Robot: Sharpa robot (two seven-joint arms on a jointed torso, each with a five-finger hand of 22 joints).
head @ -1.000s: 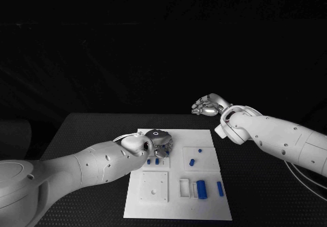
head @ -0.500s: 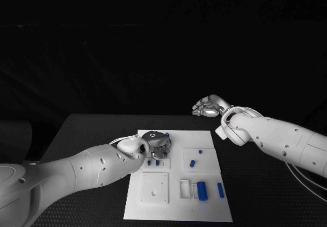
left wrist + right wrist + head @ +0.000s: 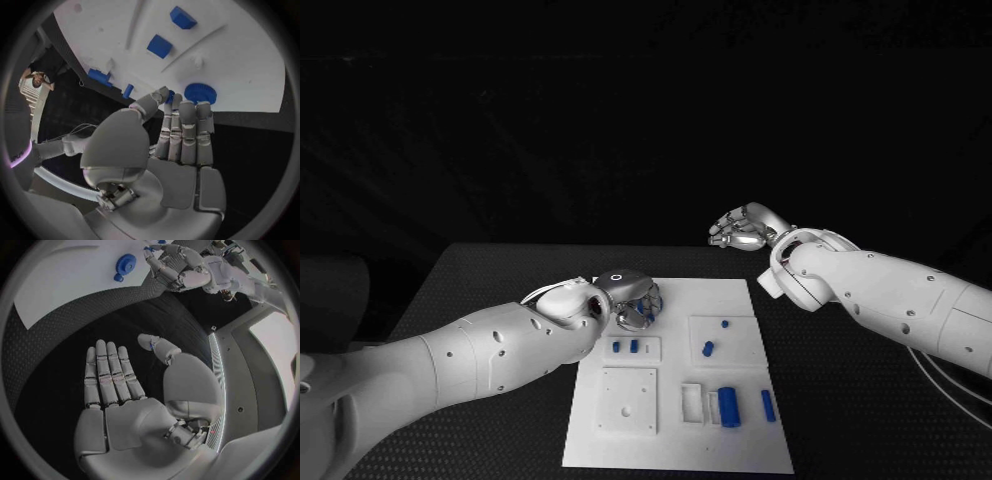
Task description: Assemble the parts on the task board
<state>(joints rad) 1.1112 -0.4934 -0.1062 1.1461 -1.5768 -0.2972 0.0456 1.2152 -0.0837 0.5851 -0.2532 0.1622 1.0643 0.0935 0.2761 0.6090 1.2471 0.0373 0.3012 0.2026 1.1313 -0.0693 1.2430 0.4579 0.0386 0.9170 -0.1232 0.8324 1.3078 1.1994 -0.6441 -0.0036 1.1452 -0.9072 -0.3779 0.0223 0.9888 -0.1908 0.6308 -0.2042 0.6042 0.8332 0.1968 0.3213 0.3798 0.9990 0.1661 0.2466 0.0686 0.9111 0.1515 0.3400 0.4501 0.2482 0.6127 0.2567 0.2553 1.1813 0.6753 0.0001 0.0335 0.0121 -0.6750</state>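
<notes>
- The left hand [image 3: 629,297] hovers over the far left part of the task board [image 3: 733,440]; in the left wrist view its thumb and a fingertip pinch a small blue part [image 3: 170,96].
- What kind of piece this is cannot be told, since the fingers cover most of it.
- Just past those fingertips in the left wrist view, a blue gear [image 3: 200,93] sits on the board near its edge.
- The right hand [image 3: 125,405] is raised beyond the board's far right corner, holding nothing, its fingers straight and together with the thumb apart.
- More blue parts lie toward the near side: 2 small blocks [image 3: 625,346] in a recess, a short peg [image 3: 707,348], a larger cylinder [image 3: 727,405] and a slim bar [image 3: 767,404].
- My judgement: the step in hand is carrying the pinched piece to its seat on the board.
- To do it well, keep the pinch firm and the piece upright, line it up over its seat before lowering, and descend slowly.
- Let go only once the piece is seated, and avoid nudging the gear.
</notes>
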